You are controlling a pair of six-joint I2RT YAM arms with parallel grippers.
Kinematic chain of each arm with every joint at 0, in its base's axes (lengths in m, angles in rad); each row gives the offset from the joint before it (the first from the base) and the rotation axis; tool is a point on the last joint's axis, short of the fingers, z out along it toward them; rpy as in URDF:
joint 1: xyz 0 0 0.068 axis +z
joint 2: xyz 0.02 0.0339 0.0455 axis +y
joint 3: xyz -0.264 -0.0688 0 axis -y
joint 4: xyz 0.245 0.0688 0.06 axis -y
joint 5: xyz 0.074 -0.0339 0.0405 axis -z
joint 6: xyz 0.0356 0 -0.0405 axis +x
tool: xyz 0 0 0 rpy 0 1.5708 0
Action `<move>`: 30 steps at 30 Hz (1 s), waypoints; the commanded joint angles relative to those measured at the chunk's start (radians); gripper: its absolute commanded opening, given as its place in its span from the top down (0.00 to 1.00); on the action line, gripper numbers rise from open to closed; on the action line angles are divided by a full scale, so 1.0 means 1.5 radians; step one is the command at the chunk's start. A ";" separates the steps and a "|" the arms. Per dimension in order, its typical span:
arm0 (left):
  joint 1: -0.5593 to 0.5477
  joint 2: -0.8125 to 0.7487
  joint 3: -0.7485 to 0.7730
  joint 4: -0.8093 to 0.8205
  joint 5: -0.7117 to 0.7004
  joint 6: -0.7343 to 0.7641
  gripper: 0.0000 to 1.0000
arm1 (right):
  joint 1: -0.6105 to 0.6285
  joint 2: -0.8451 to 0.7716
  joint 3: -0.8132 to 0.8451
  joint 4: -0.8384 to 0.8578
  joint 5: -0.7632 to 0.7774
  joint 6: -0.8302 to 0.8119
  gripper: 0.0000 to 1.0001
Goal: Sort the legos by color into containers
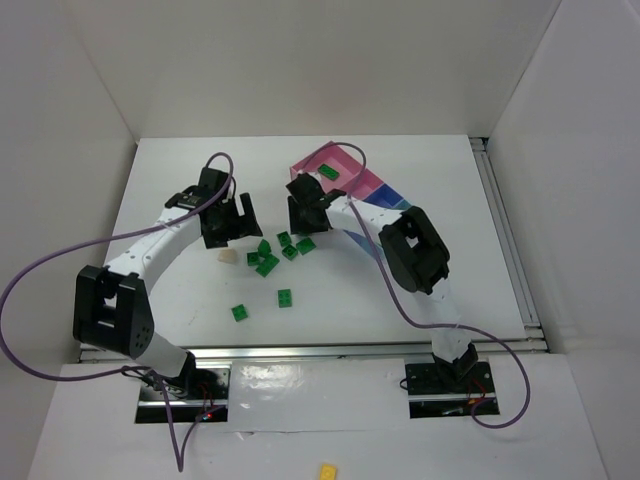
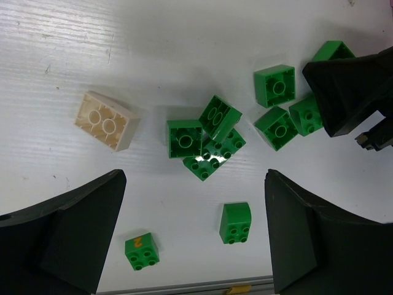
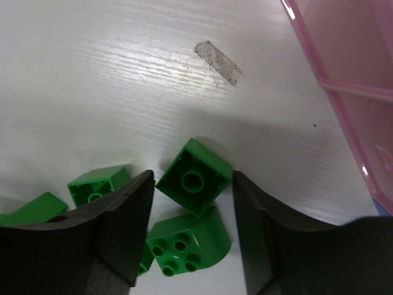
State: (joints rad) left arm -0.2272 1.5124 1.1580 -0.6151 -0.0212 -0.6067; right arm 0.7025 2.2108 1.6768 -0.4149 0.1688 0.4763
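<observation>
Right gripper (image 3: pixel 193 184) straddles an upturned green brick (image 3: pixel 195 173) on the table (image 3: pixel 123 74). Its fingers sit at the brick's corners, and I can't tell if it's clamped. Left gripper (image 2: pixel 195 196) is spread wide and empty over the green cluster (image 2: pixel 206 140), cream brick (image 2: pixel 105 121) beside it. Containers (image 1: pixel 352 160) are just beyond the right gripper, one green lego (image 1: pixel 328 172) inside.

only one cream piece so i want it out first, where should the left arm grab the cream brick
Grip the cream brick across its two long flat sides, coming straight down. It lies hollow side up, flat on the table and clear of the green bricks, so both sides are free. The open left gripper would likely need a wrist twist to square up.
</observation>
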 commanded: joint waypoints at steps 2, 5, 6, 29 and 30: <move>0.000 -0.028 0.026 -0.005 0.001 -0.005 0.03 | 0.009 0.014 0.042 -0.012 0.036 0.014 0.44; 0.000 -0.021 0.026 -0.005 0.001 -0.005 0.03 | 0.015 0.005 0.048 -0.012 0.051 0.014 0.62; 0.000 -0.021 0.026 -0.005 0.001 -0.005 0.03 | 0.015 0.005 0.054 -0.021 0.051 0.007 0.65; 0.006 0.019 0.060 -0.018 0.023 -0.012 0.02 | -0.131 0.099 0.367 -0.077 0.093 -0.072 0.48; 0.006 0.019 0.060 -0.018 0.023 -0.006 0.02 | -0.138 0.119 0.401 -0.106 0.079 -0.072 0.37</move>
State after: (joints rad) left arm -0.2237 1.5375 1.2255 -0.6296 0.0059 -0.6094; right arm 0.5125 2.3009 2.1674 -0.4839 0.3519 0.4038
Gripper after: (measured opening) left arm 0.980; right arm 0.590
